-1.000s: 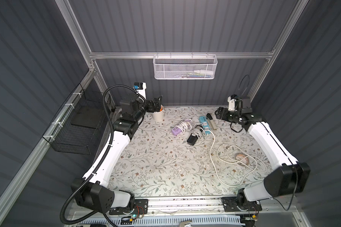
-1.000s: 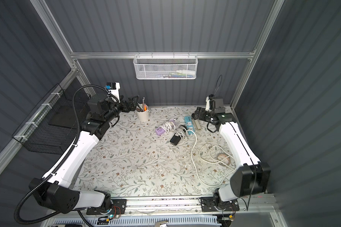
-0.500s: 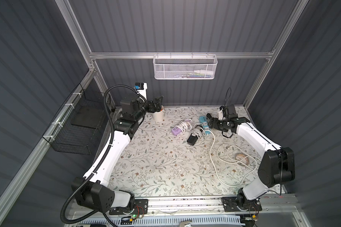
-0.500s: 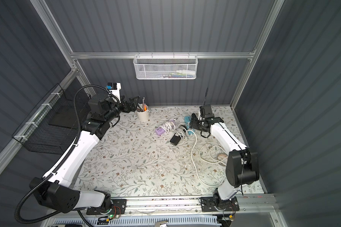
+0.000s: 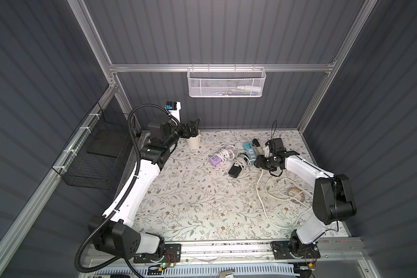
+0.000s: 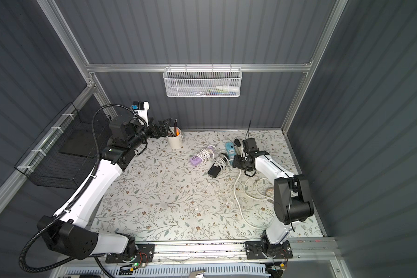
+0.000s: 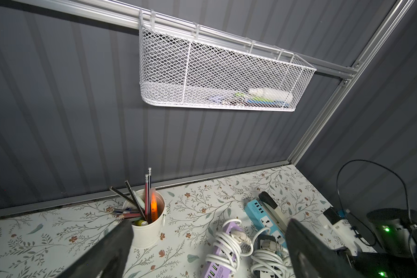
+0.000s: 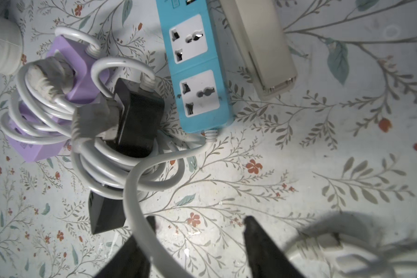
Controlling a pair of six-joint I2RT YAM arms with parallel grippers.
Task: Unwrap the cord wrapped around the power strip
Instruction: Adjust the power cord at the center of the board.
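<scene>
The right gripper point(image 8: 199, 220) hangs low over the table point(image 5: 190, 204) with its jaws apart. A white cord point(image 8: 135, 192) lies across one finger rather than squarely between them, so nothing is clamped. That cord leads from the blue power strip point(image 8: 198, 72), which lies bare near the far edge toward the right corner, just beside a beige stapler point(image 8: 263, 48). Next to it, the black power strip point(image 8: 137, 120) and the purple power strip point(image 8: 77, 62) are each bound in white coils.

To do this step well, centre the cord between the fingers before closing. Then draw it clear of the black strip's coils, which it seems to cross, though the tangle is hard to read.

The left gripper point(image 7: 208, 222) is spread wide near the far left corner, by a white cup point(image 7: 147, 237) holding pencils, pens and an orange marker. The white mesh basket point(image 7: 202, 72) on the back wall holds a few tubes or pens. The black wire basket point(image 5: 92, 158) on the left wall holds a dark flat slab.
</scene>
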